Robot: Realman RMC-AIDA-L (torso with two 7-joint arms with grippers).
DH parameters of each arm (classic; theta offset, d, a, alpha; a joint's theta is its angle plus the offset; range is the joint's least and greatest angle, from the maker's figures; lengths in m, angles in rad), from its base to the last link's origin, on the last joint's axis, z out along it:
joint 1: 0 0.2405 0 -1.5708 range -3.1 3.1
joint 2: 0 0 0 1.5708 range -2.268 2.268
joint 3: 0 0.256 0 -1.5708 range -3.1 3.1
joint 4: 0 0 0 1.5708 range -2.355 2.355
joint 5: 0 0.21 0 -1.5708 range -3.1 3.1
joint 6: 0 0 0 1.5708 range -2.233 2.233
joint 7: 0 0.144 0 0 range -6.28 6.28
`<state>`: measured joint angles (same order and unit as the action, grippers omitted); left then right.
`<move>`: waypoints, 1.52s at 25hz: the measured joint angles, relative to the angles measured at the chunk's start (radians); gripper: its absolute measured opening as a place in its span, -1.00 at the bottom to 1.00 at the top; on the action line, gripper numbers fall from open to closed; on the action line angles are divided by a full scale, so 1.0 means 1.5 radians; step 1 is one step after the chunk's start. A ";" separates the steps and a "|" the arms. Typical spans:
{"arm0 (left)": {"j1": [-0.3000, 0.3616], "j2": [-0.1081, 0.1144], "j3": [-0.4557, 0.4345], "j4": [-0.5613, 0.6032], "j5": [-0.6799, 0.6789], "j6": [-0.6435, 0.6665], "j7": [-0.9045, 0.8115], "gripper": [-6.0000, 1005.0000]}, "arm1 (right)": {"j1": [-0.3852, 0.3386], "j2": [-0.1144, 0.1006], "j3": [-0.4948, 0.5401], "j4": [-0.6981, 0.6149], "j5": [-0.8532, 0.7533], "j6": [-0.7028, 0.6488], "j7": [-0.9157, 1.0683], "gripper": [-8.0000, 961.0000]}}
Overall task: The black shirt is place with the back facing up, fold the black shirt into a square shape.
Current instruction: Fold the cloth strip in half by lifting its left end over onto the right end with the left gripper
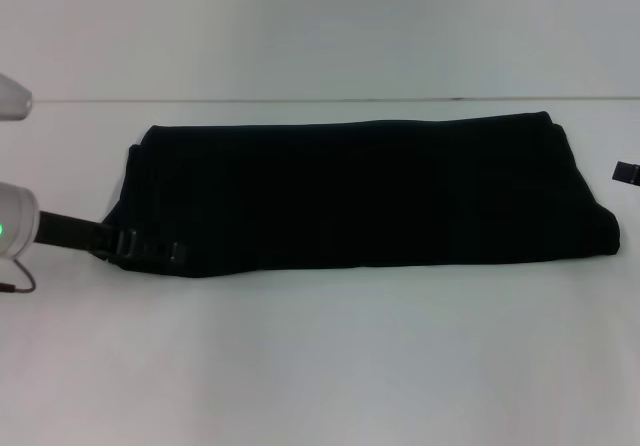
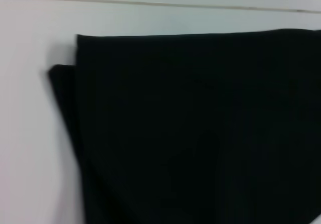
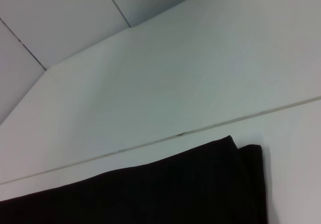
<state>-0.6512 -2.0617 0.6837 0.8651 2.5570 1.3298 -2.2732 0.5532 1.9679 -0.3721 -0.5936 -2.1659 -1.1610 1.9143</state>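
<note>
The black shirt (image 1: 350,196) lies on the white table (image 1: 320,366) folded into a long flat band running left to right. My left gripper (image 1: 165,252) reaches in from the left and sits at the shirt's front left corner, touching or overlapping its edge. Only the tip of my right gripper (image 1: 626,173) shows at the right edge, a little apart from the shirt's right end. The left wrist view shows one end of the shirt (image 2: 200,133) with a layered corner. The right wrist view shows the other end (image 3: 150,194) with a folded edge.
The table's far edge meets a pale wall (image 1: 320,26) behind the shirt. A seam line (image 3: 150,143) runs along the table just beyond the shirt. Bare white table lies in front of the shirt.
</note>
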 joint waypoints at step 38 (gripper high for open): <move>0.024 0.000 -0.012 0.024 0.040 -0.041 0.000 0.77 | 0.000 0.001 -0.001 0.008 0.000 0.002 0.000 0.42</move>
<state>-0.6151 -2.0621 0.6656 0.9016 2.6170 1.2684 -2.2726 0.5538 1.9696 -0.3728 -0.5813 -2.1653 -1.1583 1.9143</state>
